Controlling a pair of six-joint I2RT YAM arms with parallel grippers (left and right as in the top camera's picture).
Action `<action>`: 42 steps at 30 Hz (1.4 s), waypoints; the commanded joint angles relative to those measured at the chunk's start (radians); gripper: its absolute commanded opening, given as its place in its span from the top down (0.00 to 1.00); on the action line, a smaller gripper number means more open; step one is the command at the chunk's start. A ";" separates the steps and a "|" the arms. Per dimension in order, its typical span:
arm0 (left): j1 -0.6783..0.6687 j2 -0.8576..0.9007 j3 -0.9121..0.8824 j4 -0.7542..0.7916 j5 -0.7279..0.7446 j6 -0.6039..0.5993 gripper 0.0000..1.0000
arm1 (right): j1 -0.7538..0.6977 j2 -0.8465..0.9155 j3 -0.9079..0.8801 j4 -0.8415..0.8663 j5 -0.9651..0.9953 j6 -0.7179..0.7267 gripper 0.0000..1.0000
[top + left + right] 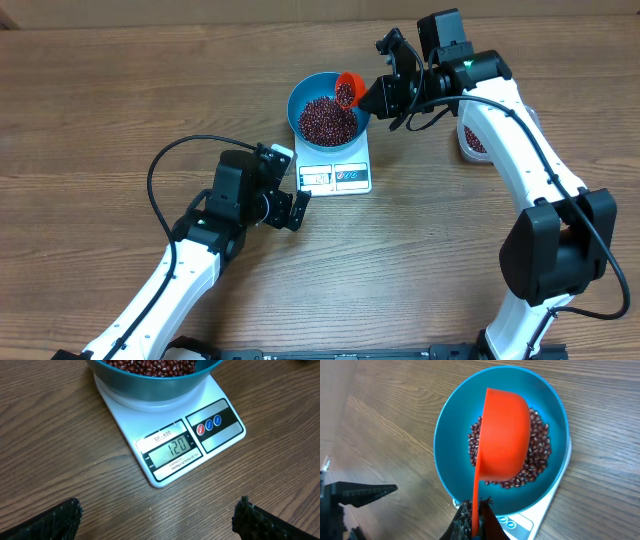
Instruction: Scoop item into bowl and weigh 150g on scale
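The blue bowl [327, 108] stands on the white scale [336, 176] and holds a heap of red-brown beans [326, 121]. My right gripper [388, 92] is shut on the thin handle of an orange scoop [348, 90], which is tipped over the bowl's far right side. From the right wrist, the scoop's back [505, 440] covers the middle of the beans [538, 445], with the gripper [476, 502] pinching the handle. My left gripper [291, 207] hangs open over bare table in front of the scale [170, 445], whose display reads 120.
A clear tub with more beans [474, 140] sits at the right, partly behind my right arm. The left arm's cable [165, 160] loops over the table on the left. Wooden tabletop surrounds the scale.
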 commanded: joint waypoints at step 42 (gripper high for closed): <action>-0.002 0.006 -0.004 0.004 -0.006 -0.010 0.00 | 0.171 -0.047 0.040 0.013 0.394 -0.202 0.96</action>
